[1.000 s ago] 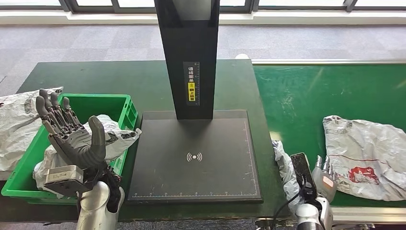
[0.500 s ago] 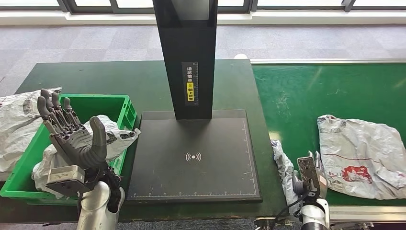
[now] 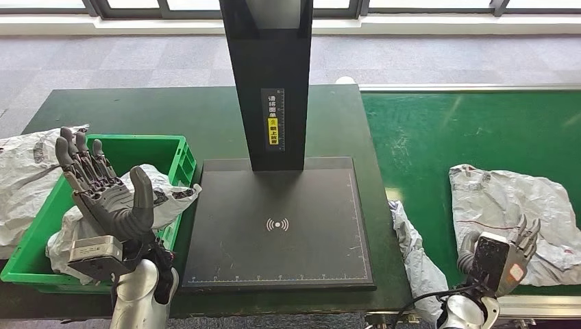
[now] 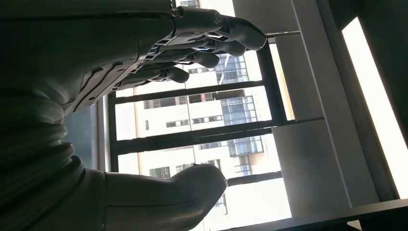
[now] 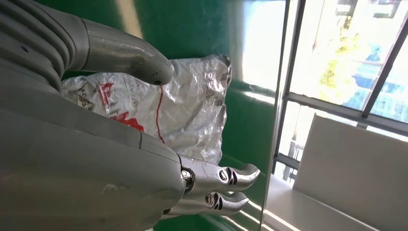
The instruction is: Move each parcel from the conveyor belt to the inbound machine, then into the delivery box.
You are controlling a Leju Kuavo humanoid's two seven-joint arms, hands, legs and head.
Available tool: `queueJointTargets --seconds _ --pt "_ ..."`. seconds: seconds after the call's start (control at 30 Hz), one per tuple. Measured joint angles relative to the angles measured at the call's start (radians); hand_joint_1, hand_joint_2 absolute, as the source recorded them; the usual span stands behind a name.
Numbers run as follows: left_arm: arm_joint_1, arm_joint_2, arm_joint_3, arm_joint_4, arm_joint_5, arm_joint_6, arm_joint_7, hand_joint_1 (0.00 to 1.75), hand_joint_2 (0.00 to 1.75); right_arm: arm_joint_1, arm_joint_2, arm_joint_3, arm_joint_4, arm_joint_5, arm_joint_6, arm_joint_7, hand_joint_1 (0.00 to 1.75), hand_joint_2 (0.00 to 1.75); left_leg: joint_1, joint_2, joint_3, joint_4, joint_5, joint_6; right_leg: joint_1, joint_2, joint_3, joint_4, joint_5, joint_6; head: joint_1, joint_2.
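A grey floor (image 3: 137,62) and a strip of window frames run across the top of the head view. Below them a dark green table (image 3: 178,116) fills the left and middle, and a bright green belt (image 3: 466,130) with a pale rail takes the right half.

In the middle stands the machine (image 3: 277,226): a flat black plate with a white wireless mark, and a black column rising out of the top of the frame with a yellow-and-white label.

At lower left sits one green box (image 3: 179,161). One parcel (image 3: 168,195) lies in it, crumpled silver-white plastic with dark print. A second bag (image 3: 24,185) hangs over the box's left side at the left edge of the frame.

On the belt at right lies the largest parcel (image 3: 507,205), a wrinkled silvery-white bag with red lines and a red mark near its lower right. A fourth, narrower bag (image 3: 414,253) sits in the gap between machine and belt, lower centre-right. That makes four bags.

The left hand (image 3: 103,199) is raised over the box at lower left, palm up, fingers spread and holding nothing. The right hand (image 3: 499,255) is at the bottom right, over the near edge of the belt parcel, fingers apart and empty; the right wrist view shows the thumb and fingers (image 5: 226,177) parted, with the bag (image 5: 178,110) beyond them.
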Motion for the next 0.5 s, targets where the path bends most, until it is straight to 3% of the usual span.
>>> queueJointTargets --seconds 0.23,0.37,0.5 --pt "0.0 0.0 0.0 0.0 -0.002 0.0 0.0 0.0 1.75 0.003 0.004 0.0 -0.008 -0.016 0.042 0.0 0.0 1.75 0.0 0.0 0.0 0.0 0.0 0.0 0.0 0.0 0.0 0.0 0.0 0.0 0.0 0.0" --pt "0.0 0.0 0.0 0.0 -0.005 -0.003 0.0 0.0 1.75 0.006 0.009 0.0 -0.003 -0.052 0.206 0.019 0.0 1.75 0.0 0.0 0.0 0.0 0.0 0.0 0.0 -0.001 0.0 0.0 0.0 0.0 0.0 0.0" --pt "0.0 0.0 0.0 0.0 -0.006 -0.003 -0.001 0.0 1.75 0.006 0.009 0.0 0.003 -0.053 0.226 0.023 0.0 1.75 0.0 0.0 0.0 0.0 0.001 0.0 0.0 -0.001 0.0 0.0 0.0 0.0 0.0 0.0"
